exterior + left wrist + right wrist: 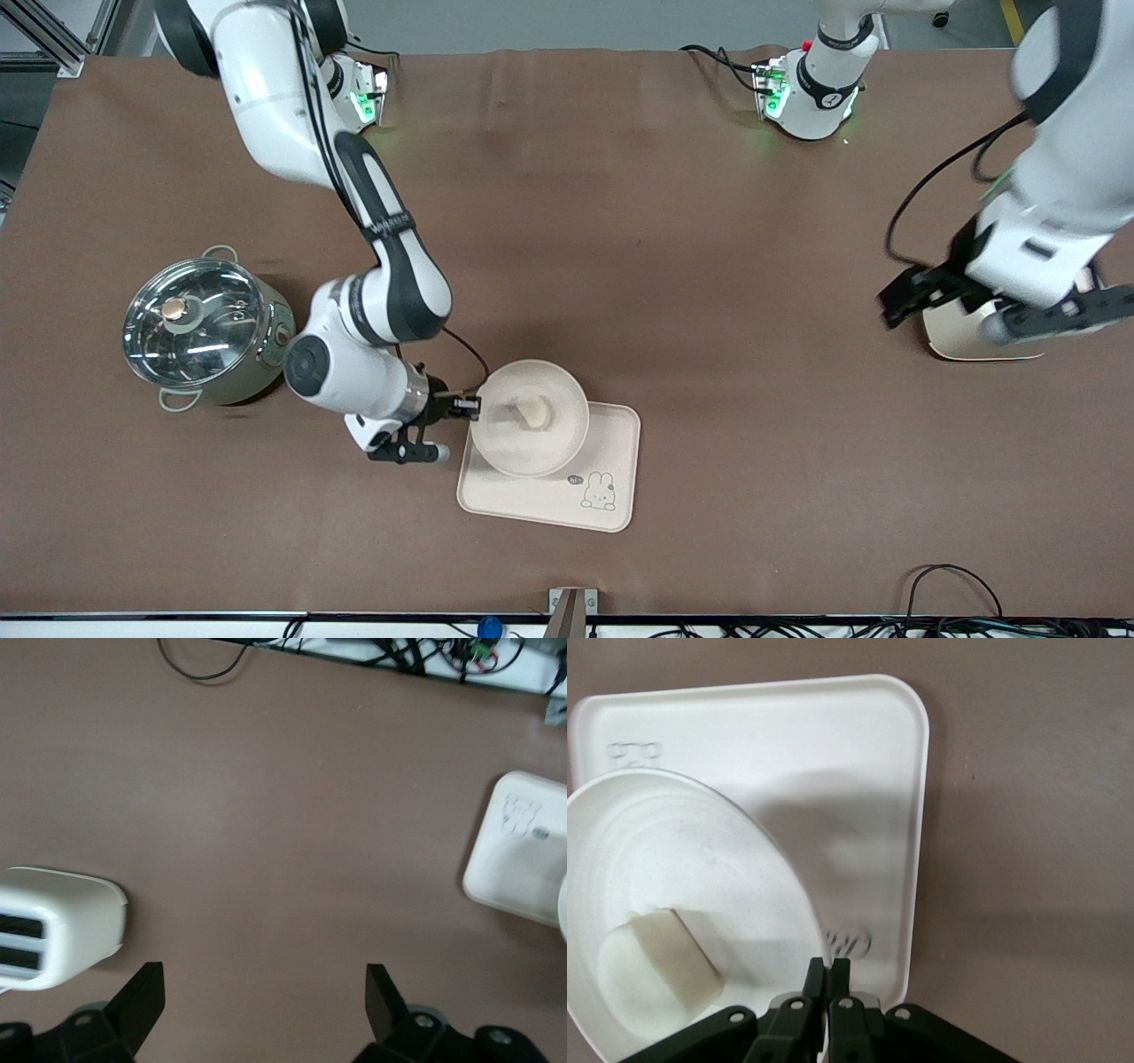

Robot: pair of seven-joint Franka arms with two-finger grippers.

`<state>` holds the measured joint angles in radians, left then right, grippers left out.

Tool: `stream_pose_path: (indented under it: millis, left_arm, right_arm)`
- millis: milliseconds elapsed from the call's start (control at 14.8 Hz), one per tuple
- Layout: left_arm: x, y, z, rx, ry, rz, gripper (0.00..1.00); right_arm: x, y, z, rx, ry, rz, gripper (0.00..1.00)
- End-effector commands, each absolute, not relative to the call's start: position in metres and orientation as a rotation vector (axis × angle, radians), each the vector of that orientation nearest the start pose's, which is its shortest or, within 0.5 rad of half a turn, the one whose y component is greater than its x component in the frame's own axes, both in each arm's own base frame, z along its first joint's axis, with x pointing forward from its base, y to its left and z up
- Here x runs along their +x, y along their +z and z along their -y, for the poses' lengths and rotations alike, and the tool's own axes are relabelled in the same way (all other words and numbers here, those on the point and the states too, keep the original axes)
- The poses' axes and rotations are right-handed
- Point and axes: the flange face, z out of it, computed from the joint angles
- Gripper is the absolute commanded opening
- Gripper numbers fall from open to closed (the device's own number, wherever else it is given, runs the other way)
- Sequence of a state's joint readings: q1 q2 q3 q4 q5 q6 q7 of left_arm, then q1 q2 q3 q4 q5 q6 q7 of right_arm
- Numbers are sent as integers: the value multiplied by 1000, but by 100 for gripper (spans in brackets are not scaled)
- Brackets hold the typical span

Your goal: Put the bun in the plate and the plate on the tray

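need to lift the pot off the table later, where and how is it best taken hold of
Probably by one of the two loop handles of the pot: one sticks out at its edge nearer the front camera, one at the edge farther from it. Come from above with the fingers across the loop; the body and glass lid look too wide. The right end effector is shut on the plate; the left end effector is open.

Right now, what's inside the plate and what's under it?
The bun lies in the plate, whose rim the right gripper pinches. Under it is the tray; the plate hides part of the tray.
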<state>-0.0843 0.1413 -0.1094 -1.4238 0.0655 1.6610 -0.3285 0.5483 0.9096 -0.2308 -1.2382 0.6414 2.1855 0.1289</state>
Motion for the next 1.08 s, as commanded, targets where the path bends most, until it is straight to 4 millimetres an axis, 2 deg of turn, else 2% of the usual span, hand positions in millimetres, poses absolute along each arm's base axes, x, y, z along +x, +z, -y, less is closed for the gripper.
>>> stream_pose_path:
  millis: [0, 203, 339, 475, 542, 610, 678, 814, 881, 949, 1017]
  left_arm:
    - [562, 650, 77, -3091, -88, 57, 100]
    - [527, 674, 59, -3149, -20, 10, 100]
    - [501, 677, 47, -3152, -12, 24, 100]
    - [479, 676, 47, -3137, -4, 17, 100]
    - [474, 675, 51, -3131, -1, 7, 100]
    - [473, 676, 52, -3129, -1, 4, 100]
    - [472, 674, 52, -3128, 18, 4, 100]
    - [475, 674, 52, -3128, 34, 4, 100]
    - [478, 673, 52, -3128, 36, 1, 100]
    - [482, 674, 53, -3129, 31, 1, 100]
    - [488, 674, 54, -3128, 28, 1, 100]
  right_arm:
    - [723, 210, -324, -2783, 9, -172, 0]
    - [729, 192, -325, -2783, 0, -206, 0]
    - [731, 190, -319, -2783, 7, -218, 0]
    - [730, 193, -322, -2787, 8, -210, 2]
    - [730, 194, -322, -2788, 6, -208, 19]
    - [729, 194, -324, -2786, 5, -206, 43]
    - [728, 194, -325, -2785, 7, -203, 46]
    - [730, 208, -324, -2777, 0, -201, 63]
    - [730, 218, -324, -2771, 6, -193, 83]
    - [730, 229, -325, -2768, 11, -183, 88]
    - [731, 243, -324, -2765, -2, -171, 99]
